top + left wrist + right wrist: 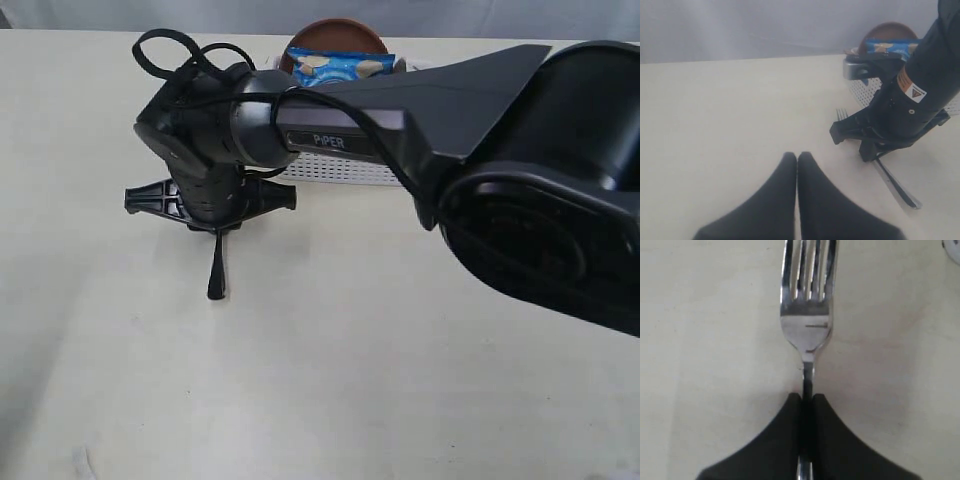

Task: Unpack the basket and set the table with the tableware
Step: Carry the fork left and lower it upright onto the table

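Note:
The steel fork [807, 325] lies flat along the off-white table [330, 380], and my right gripper [807, 397] is shut on its neck just below the tines. In the exterior view that gripper [215, 225] points straight down left of the middle, and the fork's handle [215, 275] sticks out toward the front. The left wrist view shows the fork handle [895, 182] under the right gripper [875, 145]. My left gripper [797, 157] is shut and empty over bare table. The white lattice basket [340, 172] stands behind the right arm. The other tableware is hidden, apart from a brown plate.
A blue chip packet [340, 66] and the brown round plate [335, 35] stick up out of the basket. The right arm's big dark links [540, 170] cover the right side of the exterior view. The table's far edge [80, 32] runs along the top.

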